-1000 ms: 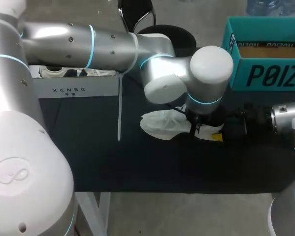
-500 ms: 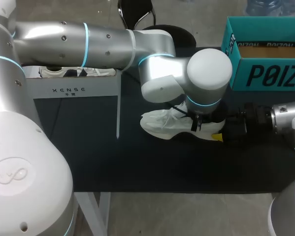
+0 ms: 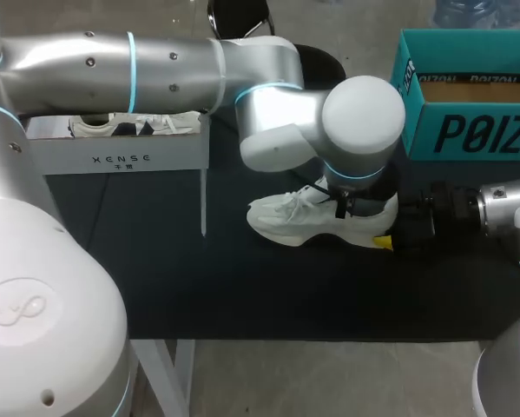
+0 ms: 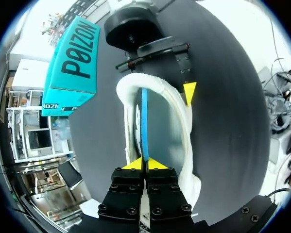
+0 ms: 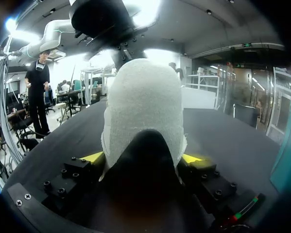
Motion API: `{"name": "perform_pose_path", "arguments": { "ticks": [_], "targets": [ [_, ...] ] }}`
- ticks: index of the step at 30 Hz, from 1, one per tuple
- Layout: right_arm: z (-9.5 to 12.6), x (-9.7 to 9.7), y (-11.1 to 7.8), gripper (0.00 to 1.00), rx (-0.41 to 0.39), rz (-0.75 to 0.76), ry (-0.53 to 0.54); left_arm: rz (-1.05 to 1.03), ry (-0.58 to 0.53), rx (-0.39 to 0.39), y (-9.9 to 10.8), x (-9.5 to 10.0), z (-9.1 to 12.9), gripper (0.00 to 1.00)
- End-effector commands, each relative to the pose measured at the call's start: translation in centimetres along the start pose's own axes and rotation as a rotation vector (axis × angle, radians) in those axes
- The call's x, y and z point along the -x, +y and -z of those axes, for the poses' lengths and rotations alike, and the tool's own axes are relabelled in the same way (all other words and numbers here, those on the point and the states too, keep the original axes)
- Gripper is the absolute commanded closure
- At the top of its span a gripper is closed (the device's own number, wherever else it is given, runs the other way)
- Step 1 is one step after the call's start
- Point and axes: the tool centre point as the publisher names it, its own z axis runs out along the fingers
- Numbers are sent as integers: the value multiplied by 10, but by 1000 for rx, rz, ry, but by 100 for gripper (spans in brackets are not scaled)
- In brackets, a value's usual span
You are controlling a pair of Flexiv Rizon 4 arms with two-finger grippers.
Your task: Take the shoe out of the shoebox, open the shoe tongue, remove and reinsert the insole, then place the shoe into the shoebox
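- The shoe (image 3: 303,221) lies on its sole mid-counter (image 3: 242,295), toe toward the left arm's side. It is out of the shoebox (image 3: 468,95), which stands open at the back right.
- The left fingers (image 4: 134,165) are pinched closed on the thin blue edge of the insole (image 4: 144,121), down inside the collar.
- The right fingers (image 5: 93,157) clamp the heel from both sides and pin the shoe.
- Risk one: that pinch is narrow. If the insole drags on the lining, it may slip free.
- Risk two: if the insole sticks, an upward pull could lift the whole shoe and twist the heel out of the right grip.
- Risk three: the two sets of fingers sit very close at the heel, so a tilt or sideways swing could knock them together. The laces are near too and could snag.
- For room, straight up looks open, and there is bare counter in front of the shoe. The shoebox wall is close behind the left wrist, and a white open box with shoes in it sits well off at the back left.
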Motion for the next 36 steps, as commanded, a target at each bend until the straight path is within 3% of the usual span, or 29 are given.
{"name": "perform_pose_path", "arguments": {
  "ticks": [1, 11, 24, 36],
  "targets": [
    [-3, -1, -3, 100, -4, 0, -1, 9, -13, -30, 12, 3, 22, 100],
    [-3, -1, -3, 100, -4, 0, -1, 11, -1, -101, 3, -1, 42, 100],
    [-3, -1, -3, 100, -4, 0, -1, -56, 3, -182, -46, -7, 48, 100],
    [-3, -1, -3, 100, -4, 0, -1, -44, 8, -190, -59, -5, 44, 100]
  ]
}}
